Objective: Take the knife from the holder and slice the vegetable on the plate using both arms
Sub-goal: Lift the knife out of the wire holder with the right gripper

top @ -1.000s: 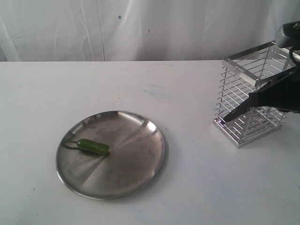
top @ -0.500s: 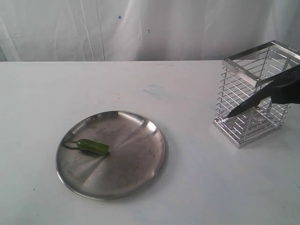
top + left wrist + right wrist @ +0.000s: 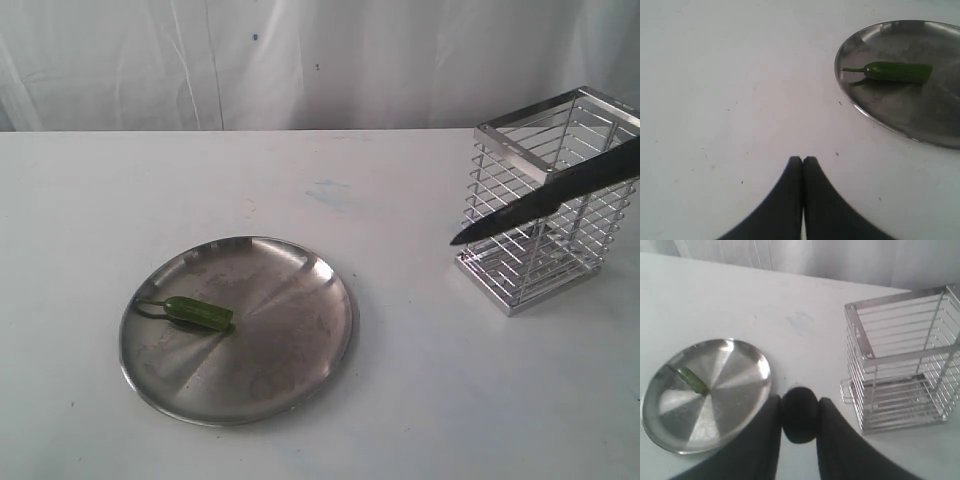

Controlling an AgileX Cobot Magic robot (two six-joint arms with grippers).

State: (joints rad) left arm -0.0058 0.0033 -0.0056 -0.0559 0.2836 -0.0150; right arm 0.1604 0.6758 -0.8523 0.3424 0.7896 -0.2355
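The right gripper (image 3: 799,416) pinches the knife (image 3: 545,203) by its handle, blade out of the holder (image 3: 540,200) and pointing toward the plate (image 3: 300,385); the left gripper (image 3: 803,167) has its fingers pressed together above the table (image 3: 400,400), holding nothing; the vegetable (image 3: 198,312) lies on the plate's left part; I judge the small glossy chili could roll under the blade unless it is held; no readable writing is visible

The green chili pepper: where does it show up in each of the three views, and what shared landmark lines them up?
Exterior view: the chili pepper lies on the left part of the plate, stem pointing left.
Left wrist view: pepper at upper right, on the plate.
Right wrist view: pepper at far left, small, on the plate.
Shared landmark: the plate.
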